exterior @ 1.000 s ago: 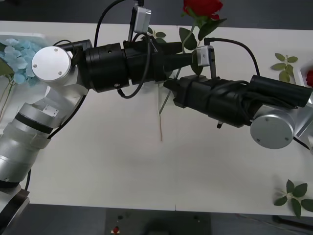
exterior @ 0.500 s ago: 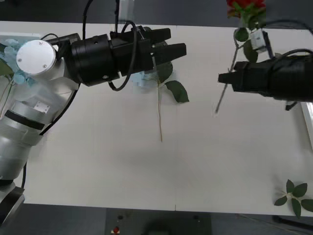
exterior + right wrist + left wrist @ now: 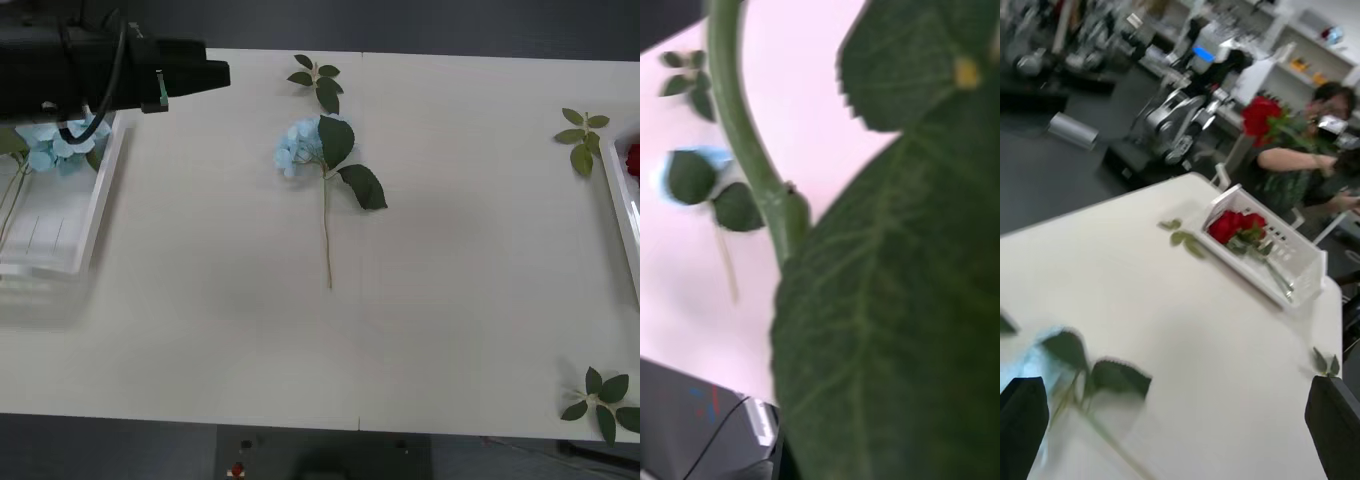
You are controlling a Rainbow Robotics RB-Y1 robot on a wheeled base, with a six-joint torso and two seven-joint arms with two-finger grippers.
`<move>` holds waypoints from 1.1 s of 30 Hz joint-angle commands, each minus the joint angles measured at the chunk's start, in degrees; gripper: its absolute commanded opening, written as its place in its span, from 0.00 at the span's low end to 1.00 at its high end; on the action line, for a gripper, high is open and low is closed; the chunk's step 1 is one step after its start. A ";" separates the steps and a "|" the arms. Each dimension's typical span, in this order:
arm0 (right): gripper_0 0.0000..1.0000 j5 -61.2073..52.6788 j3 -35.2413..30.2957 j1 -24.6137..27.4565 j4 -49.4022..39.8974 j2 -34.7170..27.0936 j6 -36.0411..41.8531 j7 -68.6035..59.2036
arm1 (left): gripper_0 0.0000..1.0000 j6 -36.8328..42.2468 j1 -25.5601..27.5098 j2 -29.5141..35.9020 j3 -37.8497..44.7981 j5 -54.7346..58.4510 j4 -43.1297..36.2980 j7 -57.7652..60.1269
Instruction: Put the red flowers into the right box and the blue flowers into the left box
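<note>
Holding blue flowers (image 3: 50,150), left box (image 3: 95,215), red flowers (image 3: 1234,225) in right box (image 3: 1300,281)

Free room on the table (image 3: 460,300).
Open surface surrounds the central blue flower (image 3: 300,145); leaf sprigs (image 3: 318,78) lie near the edges.

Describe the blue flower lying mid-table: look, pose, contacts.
The blue flower is a fluffy pale sky-blue cluster on a thin pale-green stem with two large dark green leaves beside the head. It looks artificial. It lies flat on the white table, head toward the far edge, stem pointing toward the robot, outside both boxes. No gripper touches it.
</note>
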 commanded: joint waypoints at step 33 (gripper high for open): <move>0.00 72.54 12.16 3.01 18.93 19.87 -29.30 4.36 | 1.00 18.69 -12.90 -2.69 -25.68 -61.81 -8.47 79.25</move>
